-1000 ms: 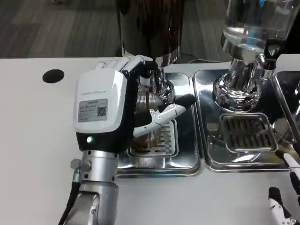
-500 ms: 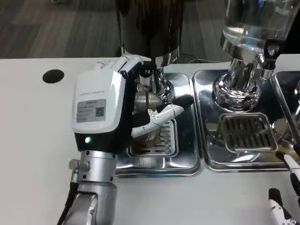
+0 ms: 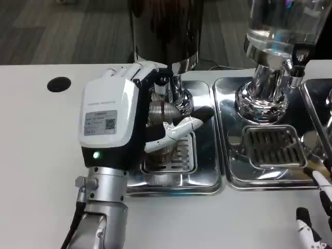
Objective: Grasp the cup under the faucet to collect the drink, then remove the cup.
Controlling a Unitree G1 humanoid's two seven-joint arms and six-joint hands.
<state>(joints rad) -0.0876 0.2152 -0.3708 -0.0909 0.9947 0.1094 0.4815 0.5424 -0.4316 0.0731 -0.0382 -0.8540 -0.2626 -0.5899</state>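
A ribbed metal cup point(image 3: 162, 132) stands on the drain grille of the left steel tray point(image 3: 202, 176), under the faucet point(image 3: 165, 89) of the dark dispenser point(image 3: 166, 31). My left hand point(image 3: 116, 122) reaches above the cup from its left side, thumb across the front, fingers curled on the faucet. The hand's white back hides only the left edge of the cup. Fingertips of my right hand point(image 3: 314, 218) show at the lower right corner, apart from everything and holding nothing.
A second steel tray point(image 3: 233, 155) with its own grille sits to the right under a clear dispenser point(image 3: 280, 31) on a chrome base. A black round hole point(image 3: 58, 84) marks the white table at left. Bare tabletop lies in front.
My left hand has shifted slightly left; the cup has stayed in place on the grille. The right fingertips stay put.
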